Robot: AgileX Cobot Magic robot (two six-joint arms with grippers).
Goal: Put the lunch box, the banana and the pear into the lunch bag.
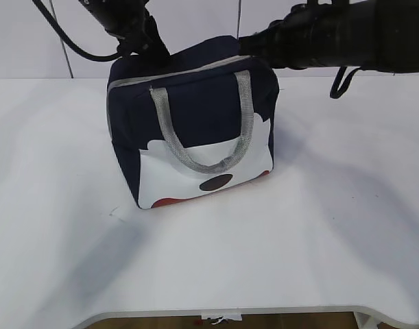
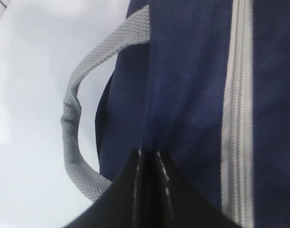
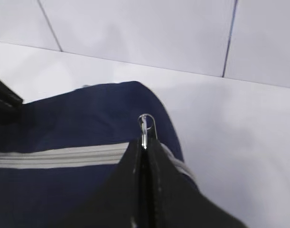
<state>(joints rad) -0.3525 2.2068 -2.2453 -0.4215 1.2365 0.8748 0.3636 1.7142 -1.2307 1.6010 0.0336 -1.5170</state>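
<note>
Right fingers [image 3: 144, 142] are pinching the zipper pull [image 3: 145, 124], left fingers [image 2: 149, 159] clamping bag [image 1: 195, 110] fabric; a slipped pinch is risking a stuck zipper.

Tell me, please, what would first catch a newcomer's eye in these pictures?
The navy lunch bag standing mid-table, its grey zipper closed along the top. Both grippers are at its top: the right gripper is shut on the metal zipper pull, and the left gripper pinches the fabric beside the zipper.

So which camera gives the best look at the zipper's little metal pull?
The right wrist view: the zipper pull sticks up from the shut right gripper. The left wrist view shows only the closed zipper; in the exterior view it is hidden behind the arm.
</note>
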